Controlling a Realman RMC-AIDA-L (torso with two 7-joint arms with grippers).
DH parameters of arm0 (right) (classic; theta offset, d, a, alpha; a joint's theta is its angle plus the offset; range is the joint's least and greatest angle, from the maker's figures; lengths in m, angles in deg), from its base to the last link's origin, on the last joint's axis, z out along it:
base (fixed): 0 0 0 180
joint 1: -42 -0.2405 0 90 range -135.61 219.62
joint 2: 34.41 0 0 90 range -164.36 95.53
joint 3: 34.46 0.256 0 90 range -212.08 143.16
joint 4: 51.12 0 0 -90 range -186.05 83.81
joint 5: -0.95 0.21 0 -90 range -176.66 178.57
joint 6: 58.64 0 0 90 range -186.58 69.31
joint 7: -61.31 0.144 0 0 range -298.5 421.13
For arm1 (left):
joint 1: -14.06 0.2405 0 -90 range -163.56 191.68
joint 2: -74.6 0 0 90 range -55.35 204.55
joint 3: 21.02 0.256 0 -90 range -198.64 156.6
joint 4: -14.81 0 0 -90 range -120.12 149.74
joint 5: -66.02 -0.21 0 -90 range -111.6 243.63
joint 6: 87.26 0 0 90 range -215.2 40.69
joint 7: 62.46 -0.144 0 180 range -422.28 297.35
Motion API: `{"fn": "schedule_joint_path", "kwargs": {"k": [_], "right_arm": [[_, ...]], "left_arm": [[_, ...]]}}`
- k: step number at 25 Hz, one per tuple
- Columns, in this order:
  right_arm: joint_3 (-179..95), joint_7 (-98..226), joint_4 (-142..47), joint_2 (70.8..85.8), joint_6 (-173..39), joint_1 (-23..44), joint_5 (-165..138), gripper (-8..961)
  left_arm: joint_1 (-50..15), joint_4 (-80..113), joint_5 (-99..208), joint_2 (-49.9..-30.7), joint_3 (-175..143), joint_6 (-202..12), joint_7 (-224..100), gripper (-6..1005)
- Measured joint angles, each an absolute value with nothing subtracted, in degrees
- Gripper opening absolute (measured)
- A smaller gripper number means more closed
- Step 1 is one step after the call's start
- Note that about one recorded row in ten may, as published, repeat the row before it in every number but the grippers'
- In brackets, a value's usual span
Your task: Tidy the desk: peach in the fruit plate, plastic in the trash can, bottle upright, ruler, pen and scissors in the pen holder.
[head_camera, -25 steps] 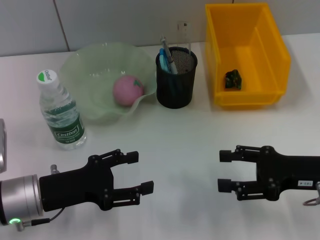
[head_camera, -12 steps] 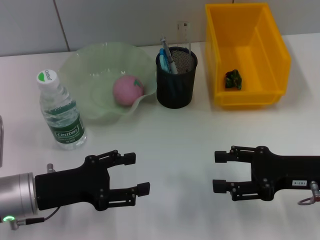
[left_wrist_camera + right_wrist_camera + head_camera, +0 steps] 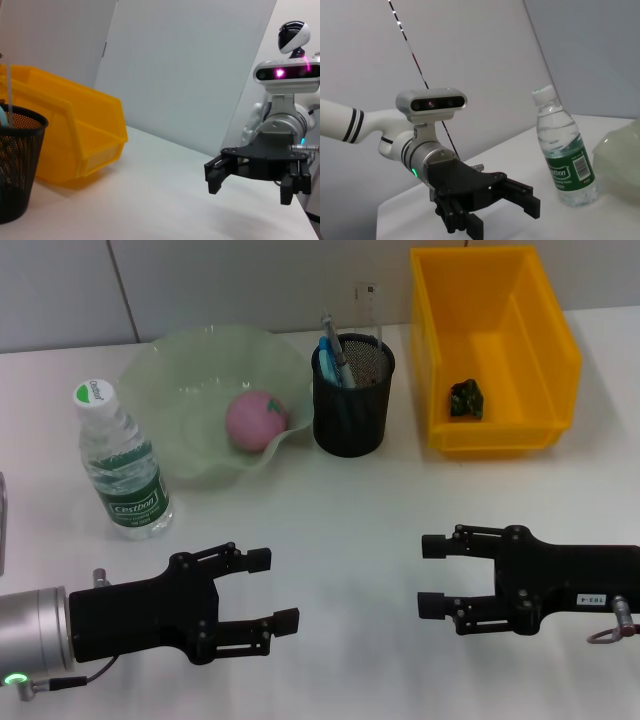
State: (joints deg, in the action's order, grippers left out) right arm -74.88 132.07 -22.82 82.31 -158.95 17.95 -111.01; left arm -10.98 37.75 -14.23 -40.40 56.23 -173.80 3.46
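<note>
Everything looks tidied, as far as I can judge: peach [image 3: 257,420] in the fruit plate [image 3: 190,365], plastic [image 3: 466,399] in the trash can [image 3: 545,320], bottle [image 3: 122,464] upright, stationery in the pen holder [image 3: 352,405]; left gripper [image 3: 272,590] and right gripper [image 3: 432,575] hover near the surface's front edge, fingers released and empty.

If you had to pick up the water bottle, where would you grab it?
Grab the water bottle around its labelled middle, coming from the side with the open left gripper. It stands upright, and its round body is narrow enough to fit between the fingers; the cap looks too small for a steady hold.

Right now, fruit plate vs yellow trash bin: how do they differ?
The fruit plate is pale green, translucent, round with a wavy rim; the trash bin is opaque yellow and rectangular. The plate holds the pink peach; the bin holds a small dark-green plastic scrap. Both sit upright on the table, flanking the pen holder.
</note>
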Motion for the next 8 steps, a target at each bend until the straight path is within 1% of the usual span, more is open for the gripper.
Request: {"fn": "schedule_joint_path", "kwargs": {"k": [8], "right_arm": [[-74.9, 132.0, -22.8, 82.34, -159.0, 17.8, -111.0, 801]], "left_arm": [[-11.0, 37.8, -14.2, -40.35, 56.2, -173.9, 3.5, 861]]}}
